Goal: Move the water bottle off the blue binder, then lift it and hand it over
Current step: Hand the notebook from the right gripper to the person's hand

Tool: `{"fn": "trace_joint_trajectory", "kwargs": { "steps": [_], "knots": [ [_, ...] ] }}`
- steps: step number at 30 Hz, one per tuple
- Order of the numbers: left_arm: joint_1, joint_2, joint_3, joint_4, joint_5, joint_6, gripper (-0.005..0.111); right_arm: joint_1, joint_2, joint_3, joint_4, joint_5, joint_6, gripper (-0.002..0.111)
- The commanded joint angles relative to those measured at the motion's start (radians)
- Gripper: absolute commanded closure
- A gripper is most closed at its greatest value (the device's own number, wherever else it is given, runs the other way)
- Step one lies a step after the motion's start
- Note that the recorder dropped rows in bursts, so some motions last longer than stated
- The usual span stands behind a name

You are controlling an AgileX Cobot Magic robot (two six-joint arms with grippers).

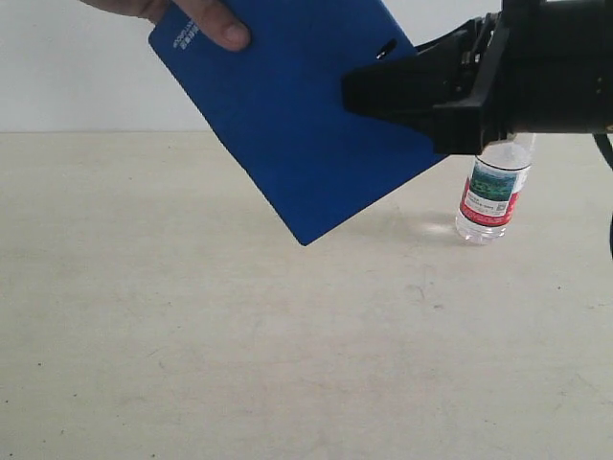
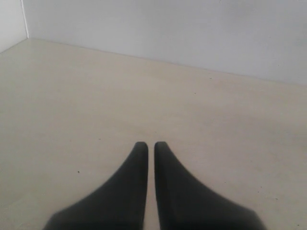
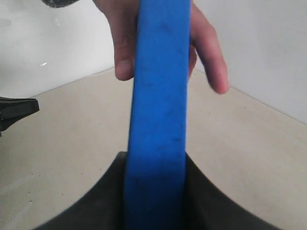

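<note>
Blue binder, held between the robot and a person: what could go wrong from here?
The hand pinches only one corner of the blue binder while the right pincer clamps the opposite side; releasing early could drop it on the table, holding on could cause a tug. The water bottle appears to stand under the right arm, so a downward move might topple it.

To me this looks like a robotics lab bench. I work over a wide, pale, lightly scuffed worktop point(image 1: 287, 364) that runs back to a plain white wall point(image 1: 57, 77). A black robot arm point(image 1: 556, 67) reaches in over it, and a person's bare hand point(image 1: 211, 24) shares the space. The left wrist view shows that same surface and wall.
</note>
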Motion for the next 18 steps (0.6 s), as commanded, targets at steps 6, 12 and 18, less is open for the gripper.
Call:
{"fn": "trace_joint_trajectory", "kwargs": {
  "steps": [6, 12, 18],
  "knots": [
    [0.0, -0.005, 0.004, -0.005, 0.012, -0.014, 0.102, -0.001, -0.006, -0.017, 0.036, -0.007, 0.016, 0.078],
    [0.0, -0.005, 0.004, -0.005, 0.012, -0.014, 0.102, -0.001, -0.006, -0.017, 0.035, -0.023, 0.016, 0.052],
    [0.0, -0.005, 0.004, -0.005, 0.012, -0.014, 0.102, -0.001, -0.067, -0.017, 0.035, -0.095, -0.016, 0.054]
  ]
}}
